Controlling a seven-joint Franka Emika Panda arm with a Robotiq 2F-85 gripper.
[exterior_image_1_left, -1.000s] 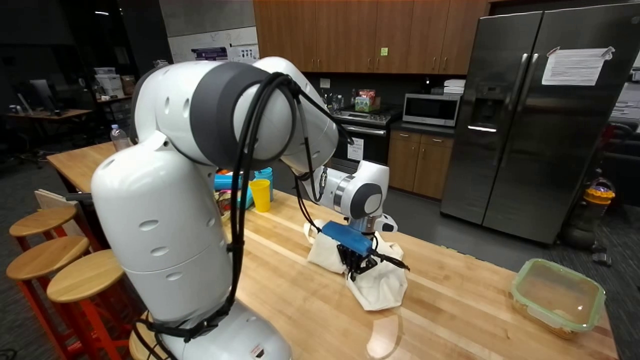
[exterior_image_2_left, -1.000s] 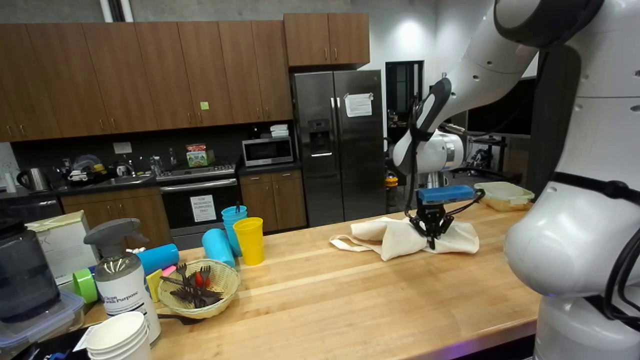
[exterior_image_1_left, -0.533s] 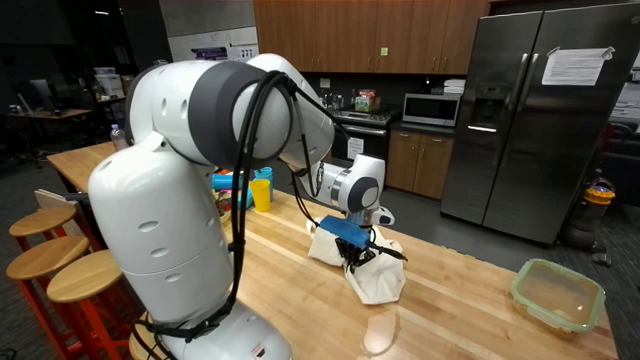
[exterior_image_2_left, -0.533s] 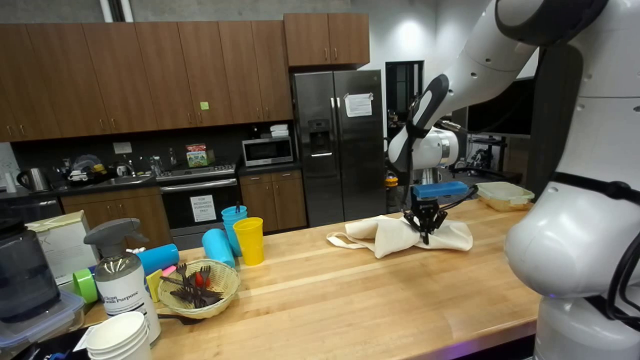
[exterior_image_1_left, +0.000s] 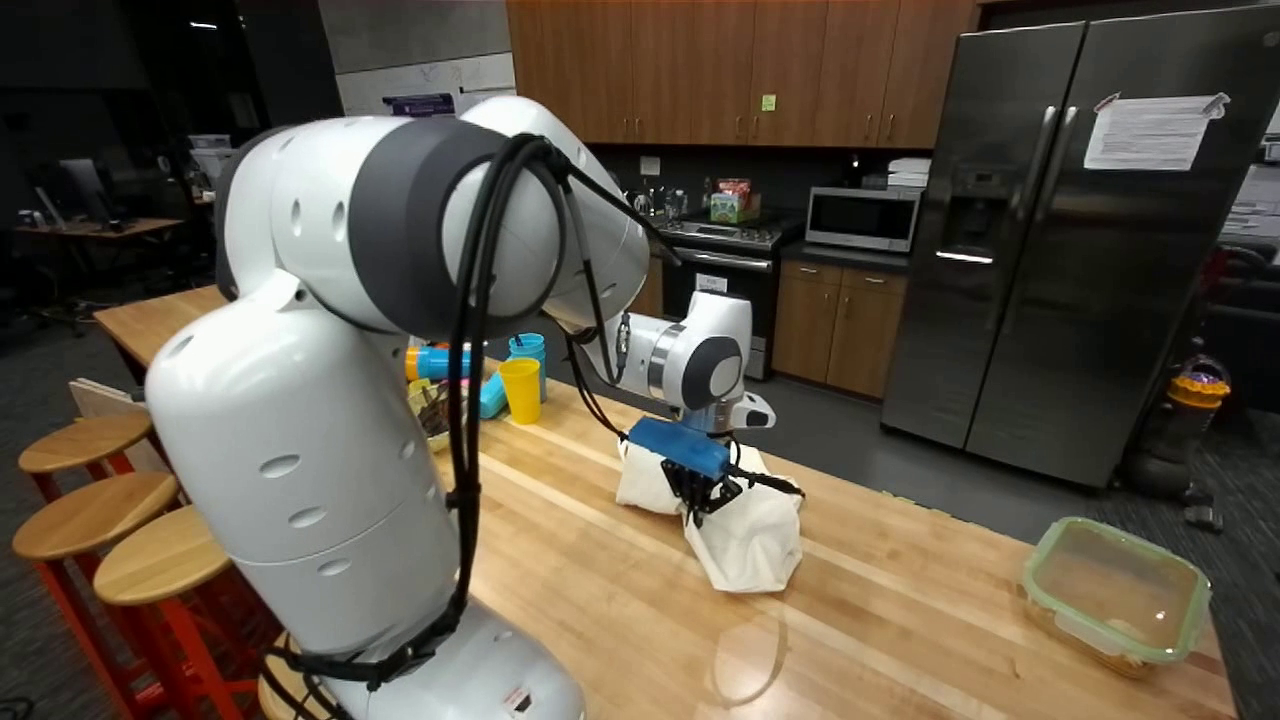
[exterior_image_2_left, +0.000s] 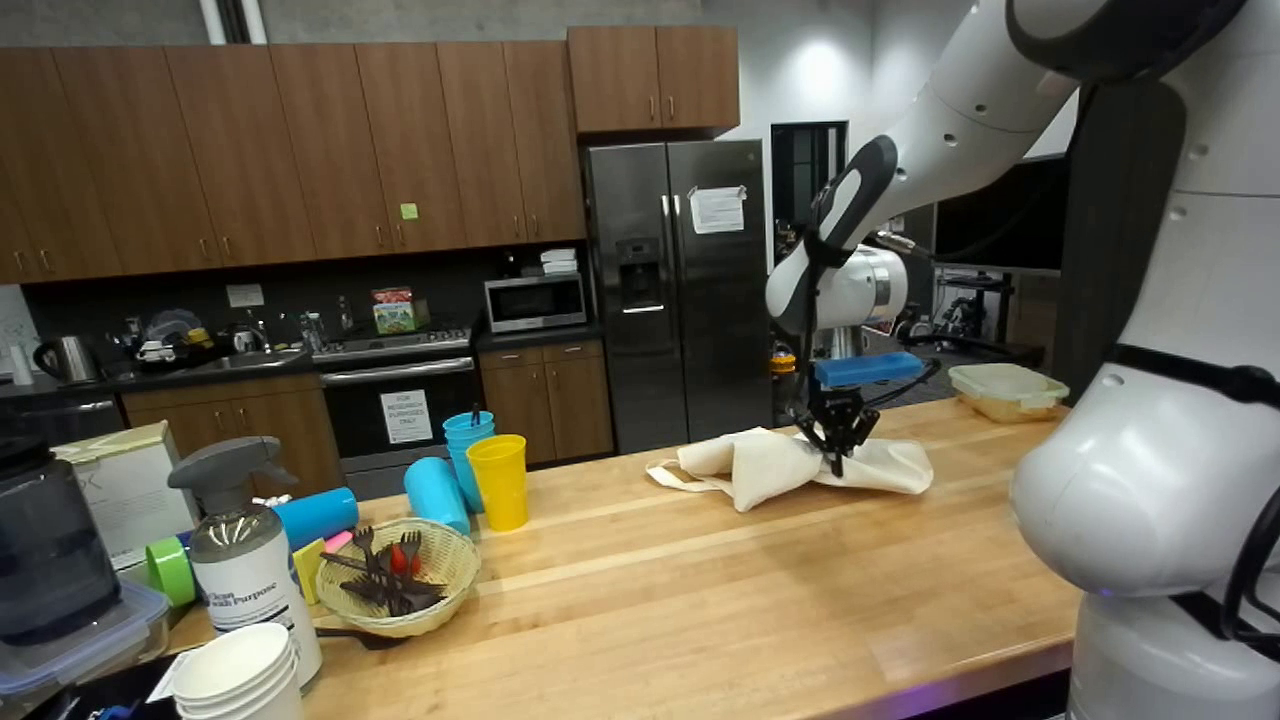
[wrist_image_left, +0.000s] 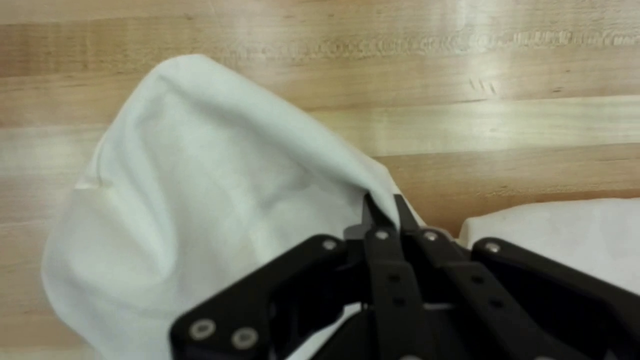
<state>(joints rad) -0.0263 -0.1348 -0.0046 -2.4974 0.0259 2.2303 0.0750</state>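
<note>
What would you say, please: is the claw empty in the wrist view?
No, the claw is closed on a fold of the pale cloth.

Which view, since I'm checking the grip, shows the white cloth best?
The wrist view: there the cloth appears close up, pinched in the hand. Both exterior views show more of it, smaller and partly behind the hand.

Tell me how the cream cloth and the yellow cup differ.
Pose: the cream cloth lies crumpled and folded, while the yellow cup stands upright. Shape: the cloth looks limp; the cup has smooth walls tapering toward its base. State: the hand pinches a fold of the cloth, whereas the cup stands apart from it. Both rest on the wooden table.
</note>
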